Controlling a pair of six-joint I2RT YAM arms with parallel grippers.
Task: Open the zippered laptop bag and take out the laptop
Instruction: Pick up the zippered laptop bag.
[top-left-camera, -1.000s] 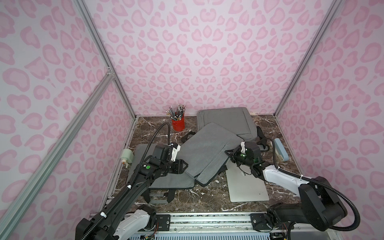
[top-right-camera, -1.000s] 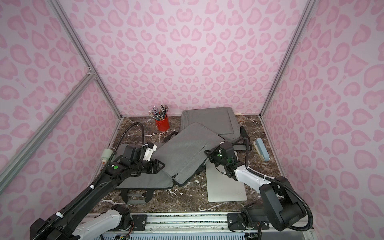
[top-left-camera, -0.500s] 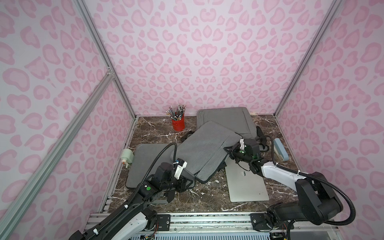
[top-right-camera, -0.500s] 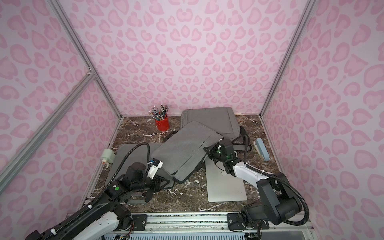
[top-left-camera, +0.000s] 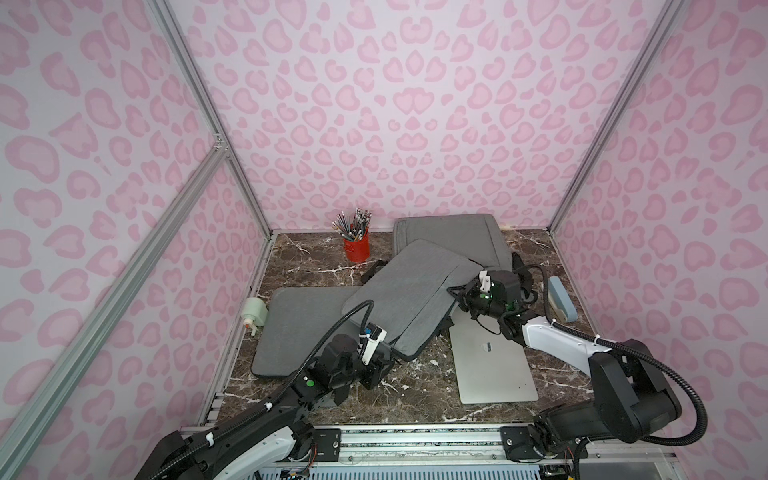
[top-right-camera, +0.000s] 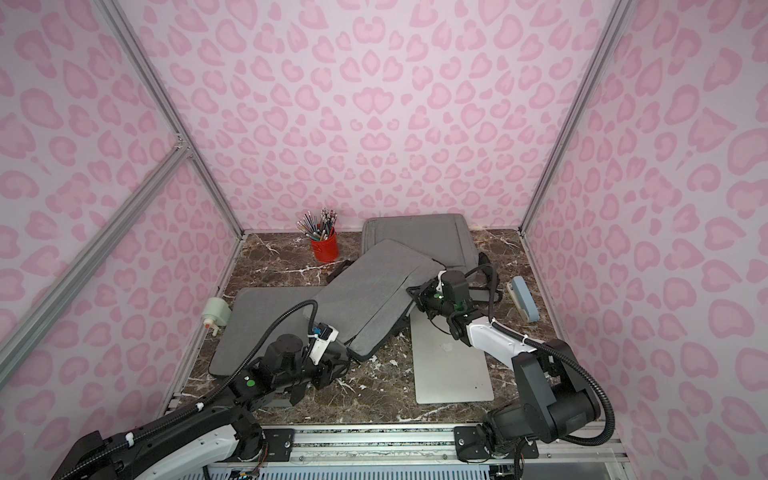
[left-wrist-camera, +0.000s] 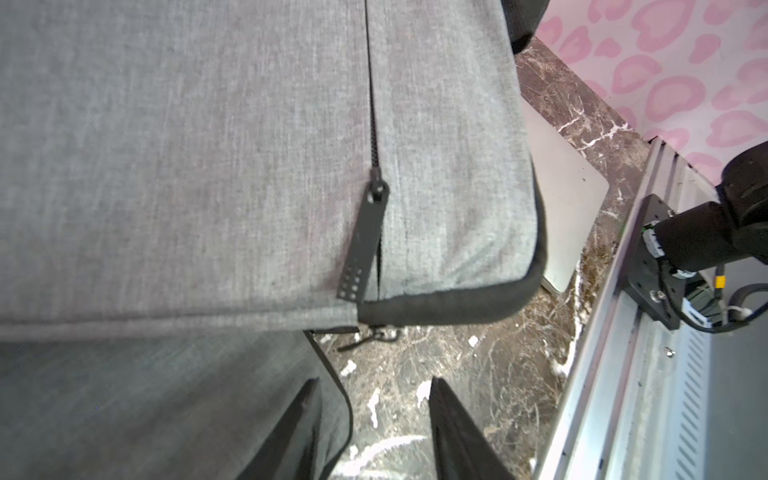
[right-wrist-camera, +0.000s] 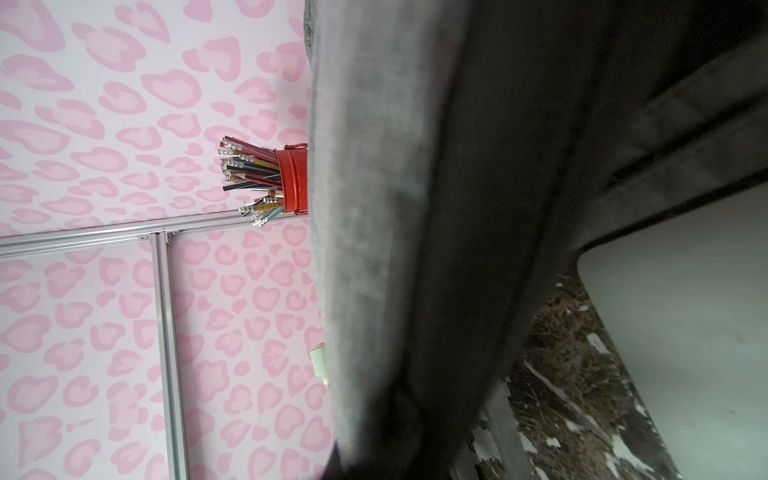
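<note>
1. The bag (top-left-camera: 409, 299) lies tilted across the middle of both top views, its lower corner over a flat grey sleeve (top-left-camera: 299, 328) at centre left and its upper end over another grey bag (top-left-camera: 451, 237) at the back.
2. The laptop (top-left-camera: 490, 365) lies closed and flat on the table (top-left-camera: 328, 266), lower right of centre, its upper edge under the bag's right side.
3. The right gripper (top-left-camera: 461, 296) is clamped on the bag's right edge, which is lifted off the laptop; in the right wrist view grey fabric (right-wrist-camera: 374, 249) fills the middle.
4. The left gripper (left-wrist-camera: 374, 432) hovers at the bag's lower corner with fingers apart and nothing between them; the zipper pull (left-wrist-camera: 361, 245) lies just ahead.
5. A red cup (top-left-camera: 356, 247) of pencils stands at the back, a pale green object (top-left-camera: 254, 313) at the left edge, and a blue-grey object (top-left-camera: 561, 299) at the right.
</note>
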